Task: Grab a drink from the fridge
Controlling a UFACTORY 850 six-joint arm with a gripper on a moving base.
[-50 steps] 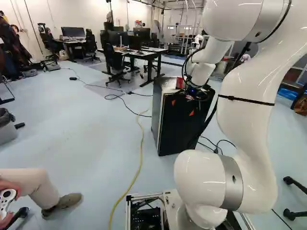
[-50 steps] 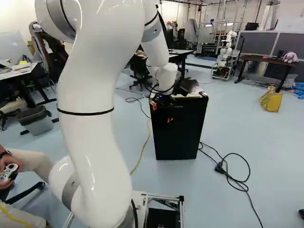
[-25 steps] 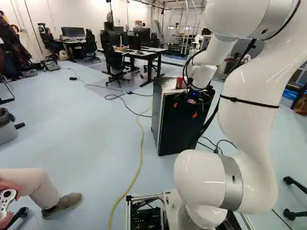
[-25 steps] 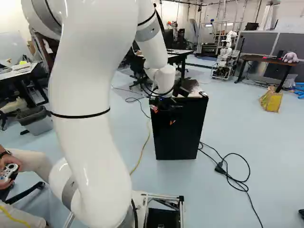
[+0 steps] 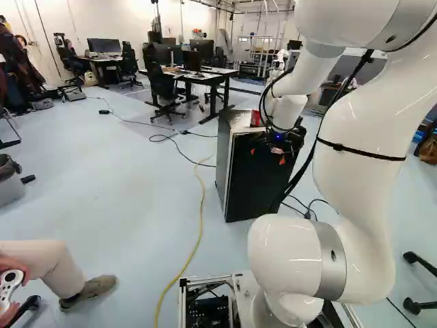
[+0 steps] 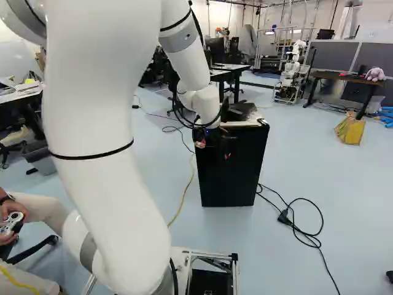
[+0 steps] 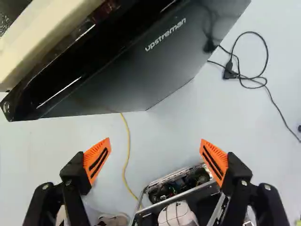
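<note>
The small black fridge stands ahead of the base, with its door (image 5: 256, 191) facing me; it looks closed. My gripper (image 5: 268, 156) hangs in front of the upper part of that door. In the wrist view the gripper (image 7: 155, 156) is open, its orange pads wide apart with nothing between them. The fridge door (image 7: 164, 61) and its top edge lie ahead of the fingers there, at a slant. Whether the fingers touch the door I cannot tell. No drink can be made out, and the fridge's inside is hidden.
A red object (image 5: 256, 117) rests on top of the fridge. A yellow cable (image 5: 201, 225) runs along the floor beside it, and a black cable (image 6: 307, 236) lies on its other side. Another robot (image 6: 290, 74) stands far back. Desks and chairs are behind the fridge.
The arm has swung, its upper part moving right in the left base view and left in the right base view. The gripper has shifted slightly right across the door. Base and fridge have stayed put.
</note>
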